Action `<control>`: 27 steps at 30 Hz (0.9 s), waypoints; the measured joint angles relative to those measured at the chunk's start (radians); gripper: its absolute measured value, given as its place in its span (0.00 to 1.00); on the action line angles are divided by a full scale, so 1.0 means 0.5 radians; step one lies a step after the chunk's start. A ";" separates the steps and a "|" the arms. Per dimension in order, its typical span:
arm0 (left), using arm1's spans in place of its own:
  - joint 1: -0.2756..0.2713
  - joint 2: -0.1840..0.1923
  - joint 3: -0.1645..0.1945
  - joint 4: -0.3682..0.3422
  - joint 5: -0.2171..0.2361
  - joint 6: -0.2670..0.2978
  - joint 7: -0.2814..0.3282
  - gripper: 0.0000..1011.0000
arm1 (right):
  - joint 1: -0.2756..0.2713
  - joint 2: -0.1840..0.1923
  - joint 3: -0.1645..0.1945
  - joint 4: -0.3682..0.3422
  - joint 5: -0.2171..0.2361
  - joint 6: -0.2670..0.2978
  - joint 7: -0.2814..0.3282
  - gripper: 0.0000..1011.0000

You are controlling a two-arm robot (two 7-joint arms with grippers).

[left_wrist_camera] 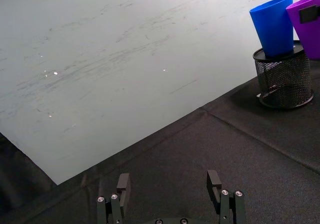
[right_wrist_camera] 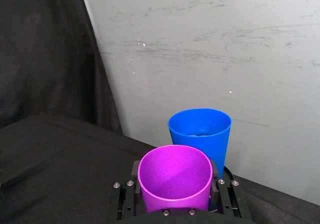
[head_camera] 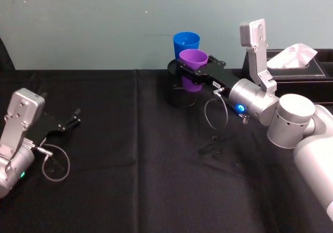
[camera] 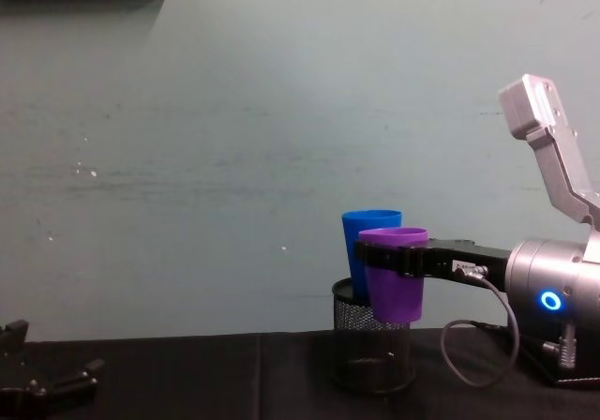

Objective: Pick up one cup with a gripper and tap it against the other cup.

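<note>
My right gripper (head_camera: 193, 70) is shut on the purple cup (head_camera: 193, 60), holding it upright in the air above the table, one finger on each side. From the wrist I look down into the purple cup (right_wrist_camera: 175, 176) between the fingers (right_wrist_camera: 220, 188). The taller blue cup (head_camera: 186, 41) stands just behind it, on top of an upturned black mesh pen holder (head_camera: 180, 96). From the chest, the purple cup (camera: 394, 284) overlaps the blue cup (camera: 370, 223); whether they touch I cannot tell. My left gripper (head_camera: 70, 121) rests open at the table's left.
A black tissue box (head_camera: 302, 69) with a white tissue stands at the back right, behind my right arm. The table is covered with a black cloth (head_camera: 130, 160), and a pale wall runs close behind the cups.
</note>
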 joint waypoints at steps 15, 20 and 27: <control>0.000 0.000 0.000 0.000 0.000 0.000 0.000 0.99 | 0.000 0.000 0.000 0.000 0.000 0.000 0.000 0.73; 0.000 0.000 0.000 0.000 0.000 0.000 0.000 0.99 | 0.000 0.000 0.000 0.000 0.000 0.000 0.000 0.73; 0.000 0.000 0.000 0.000 0.000 0.000 0.000 0.99 | 0.000 0.000 0.000 0.000 0.000 0.000 0.000 0.73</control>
